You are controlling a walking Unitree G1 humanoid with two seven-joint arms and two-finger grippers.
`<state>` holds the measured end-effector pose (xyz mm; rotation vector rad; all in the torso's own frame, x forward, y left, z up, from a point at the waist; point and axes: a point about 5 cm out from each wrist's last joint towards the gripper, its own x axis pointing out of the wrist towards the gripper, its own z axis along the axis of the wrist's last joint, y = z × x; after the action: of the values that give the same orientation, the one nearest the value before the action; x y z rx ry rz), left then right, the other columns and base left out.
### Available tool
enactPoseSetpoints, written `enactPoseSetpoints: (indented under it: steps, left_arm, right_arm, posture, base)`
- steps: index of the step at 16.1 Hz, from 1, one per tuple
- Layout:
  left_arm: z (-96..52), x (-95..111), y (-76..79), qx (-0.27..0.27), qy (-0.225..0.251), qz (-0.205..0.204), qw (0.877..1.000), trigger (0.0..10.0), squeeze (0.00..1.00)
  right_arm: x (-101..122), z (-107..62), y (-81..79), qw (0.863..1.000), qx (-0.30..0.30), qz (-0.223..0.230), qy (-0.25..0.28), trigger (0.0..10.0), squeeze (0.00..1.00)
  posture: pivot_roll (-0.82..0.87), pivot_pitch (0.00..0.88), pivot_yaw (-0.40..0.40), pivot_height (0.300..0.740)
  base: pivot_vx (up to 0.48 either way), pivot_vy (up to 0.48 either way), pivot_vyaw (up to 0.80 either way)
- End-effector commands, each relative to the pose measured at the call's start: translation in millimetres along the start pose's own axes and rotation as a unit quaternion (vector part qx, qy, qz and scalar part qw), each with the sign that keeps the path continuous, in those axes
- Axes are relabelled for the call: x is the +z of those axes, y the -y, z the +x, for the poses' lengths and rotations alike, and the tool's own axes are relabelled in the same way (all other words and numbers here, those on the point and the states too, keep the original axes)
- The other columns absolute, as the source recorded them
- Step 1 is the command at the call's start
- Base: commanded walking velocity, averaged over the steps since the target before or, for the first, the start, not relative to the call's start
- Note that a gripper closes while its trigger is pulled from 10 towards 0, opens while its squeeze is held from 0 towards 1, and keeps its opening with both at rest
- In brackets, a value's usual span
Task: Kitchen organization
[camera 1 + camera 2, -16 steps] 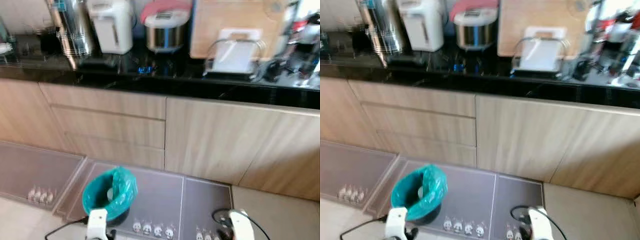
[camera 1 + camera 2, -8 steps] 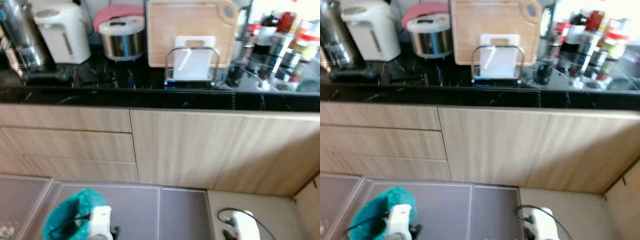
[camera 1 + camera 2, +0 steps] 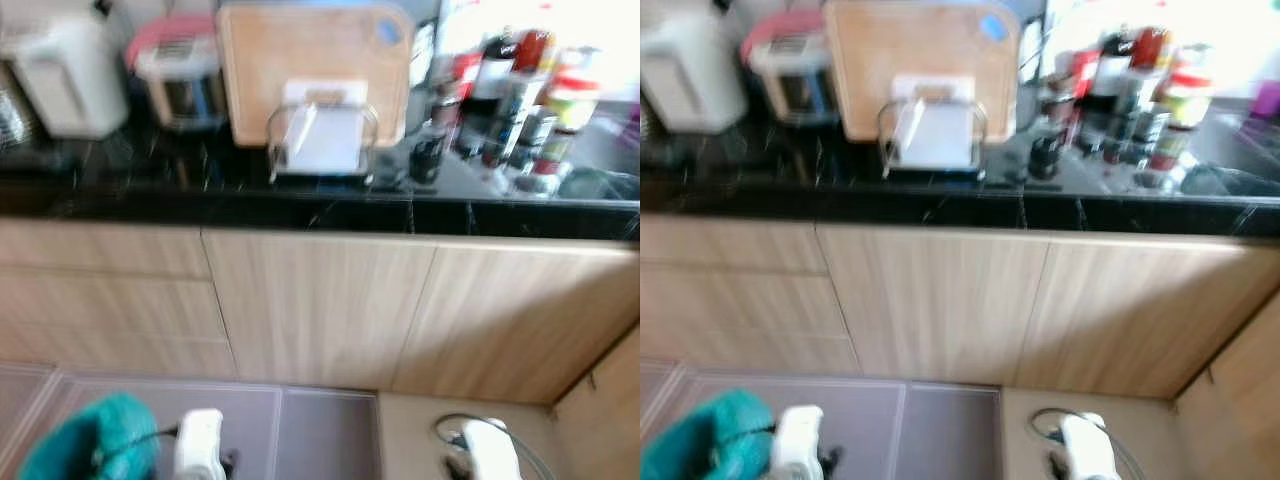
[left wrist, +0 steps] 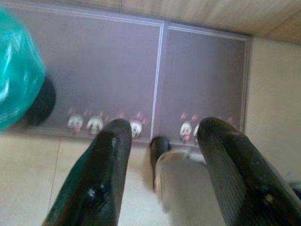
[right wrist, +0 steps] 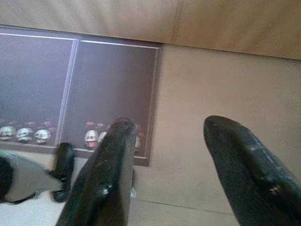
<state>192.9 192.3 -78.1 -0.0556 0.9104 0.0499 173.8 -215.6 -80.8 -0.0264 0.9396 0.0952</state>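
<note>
left gripper (image 4: 160,141): fingers spread, empty, hanging over the floor mat (image 4: 113,70) | right gripper (image 5: 164,136): fingers spread, empty, low | cutting-board rack (image 3: 320,140): near counter (image 3: 320,215) front edge, ahead and above both grippers, roughly midway | bottles (image 3: 510,100): toward counter's right end, likely nearer right arm

Blurred kitchen counter, cabinets below.
Black countertop (image 3: 970,205): wooden cutting board (image 3: 920,65) far left-centre, bottles (image 3: 1130,90) far right; teal-lined bin (image 3: 705,450) near left on grey mat (image 3: 940,430).

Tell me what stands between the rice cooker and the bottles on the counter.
The wooden cutting board leaning on the wall, with a wire rack holding a white board in front, seen in both eye views.
</note>
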Motion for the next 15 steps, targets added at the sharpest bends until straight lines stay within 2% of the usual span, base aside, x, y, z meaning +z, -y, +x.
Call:
enactPoseSetpoints:
  steps: [1, 5, 15]
  left_arm:
    - [0.6, -0.3, 4.7, -0.005, -0.003, 0.006, 1.000, 10.0, 0.00]
    - [0.6, -0.1, 4.8, -0.005, -0.002, 0.006, 1.000, 10.0, 0.00]
    - [0.5, -0.4, 4.2, -0.001, 0.000, 0.000, 1.000, 10.0, 0.00]
  right_arm:
    - [-3.7, -2.3, 5.8, 1.000, -0.008, 0.004, -0.005, 10.0, 0.00]
    - [-3.8, -2.4, 6.0, 1.000, -0.008, 0.004, -0.005, 10.0, 0.00]
    - [-4.0, -2.4, 5.8, 1.000, -0.010, 0.007, -0.003, 10.0, 0.00]
  posture:
    - [0.07, 0.000, 0.008, 0.740]
    - [0.07, 0.000, 0.008, 0.740]
    - [0.07, 0.000, 0.008, 0.740]
  base:
    - [0.000, -0.420, 0.00]
    - [0.122, -0.386, 0.00]
    - [0.000, 0.000, 0.00]
